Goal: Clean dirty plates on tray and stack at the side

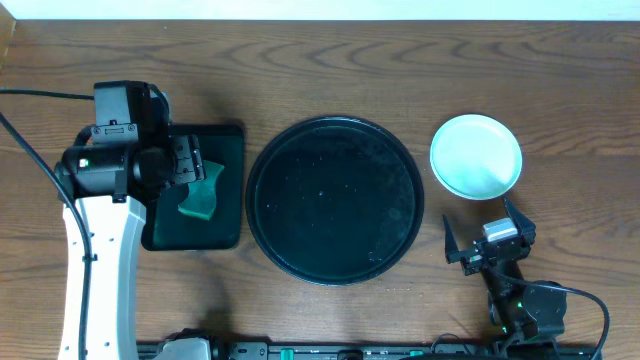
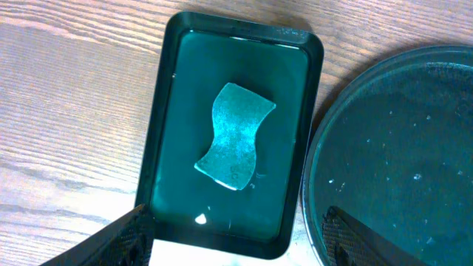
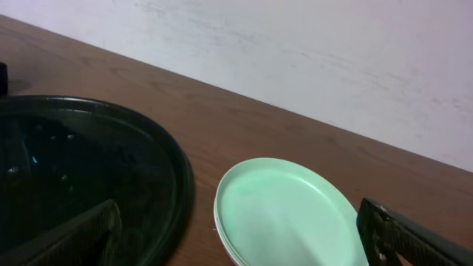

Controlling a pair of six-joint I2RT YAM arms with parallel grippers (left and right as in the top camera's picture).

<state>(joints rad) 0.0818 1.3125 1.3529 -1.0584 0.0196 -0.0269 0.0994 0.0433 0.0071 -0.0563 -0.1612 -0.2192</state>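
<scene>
Right of the wide round black tray (image 1: 335, 200), a mint-green round plate is sitting. The left gripper (image 1: 198, 165) is hanging over a green sponge (image 1: 202, 196), and the right gripper (image 1: 478, 216) is near the plate, both gaping.

overhead: bright, even light is falling, shadows are showing faint | left wrist: sharp, a white glint is shining in the rectangular tray (image 2: 164, 111) | right wrist: dimmer, near fingers (image 3: 81, 236) are blurring, round tray (image 3: 177, 177) is gleaming softly

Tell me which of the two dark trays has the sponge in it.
The small rectangular tray, with the green sponge lying inside. The large round tray beside it holds no sponge.
</scene>
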